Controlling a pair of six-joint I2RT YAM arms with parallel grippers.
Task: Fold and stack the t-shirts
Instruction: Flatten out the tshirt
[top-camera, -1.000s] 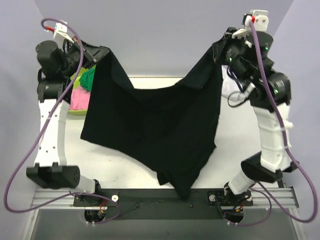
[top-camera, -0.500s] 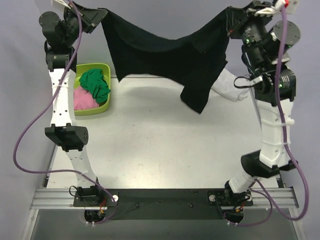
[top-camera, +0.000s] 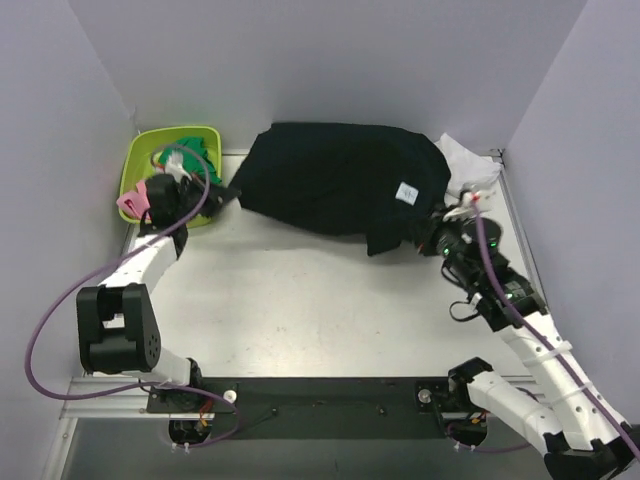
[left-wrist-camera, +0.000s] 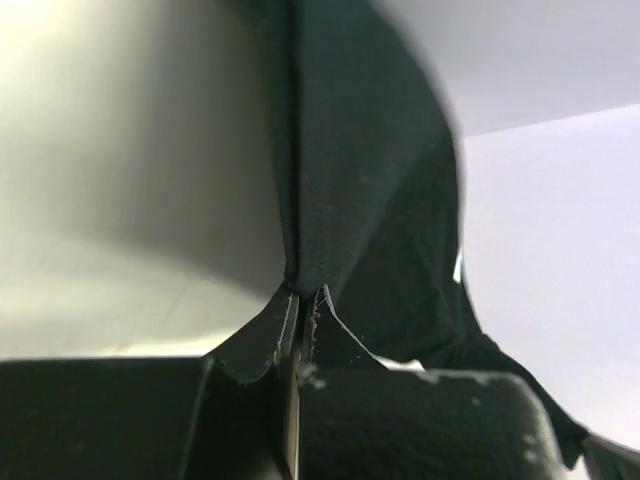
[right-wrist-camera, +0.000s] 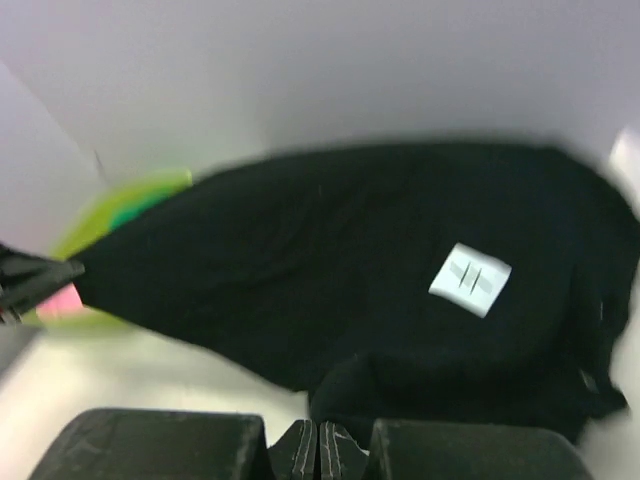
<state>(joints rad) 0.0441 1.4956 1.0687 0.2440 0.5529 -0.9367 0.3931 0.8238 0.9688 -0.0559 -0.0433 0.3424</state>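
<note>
white table (top-camera: 320, 310): walled on three sides, open surface between the arm bases and the cloth. black t-shirt (top-camera: 330, 185): held in the air over the far part of the table, neck label (top-camera: 406, 192) up. lime tub (top-camera: 135, 165): far left corner. white t-shirt (top-camera: 468, 165): far right corner, partly under the black one. left gripper (top-camera: 228, 195): arm raised, outstretched, clamped on the black t-shirt's left edge. right gripper (top-camera: 425, 240): raised, pinching its right hem.

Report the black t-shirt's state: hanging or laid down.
Hanging: the black t-shirt is in the air over the far part of the table, left gripper and right gripper shut on its edges.
</note>
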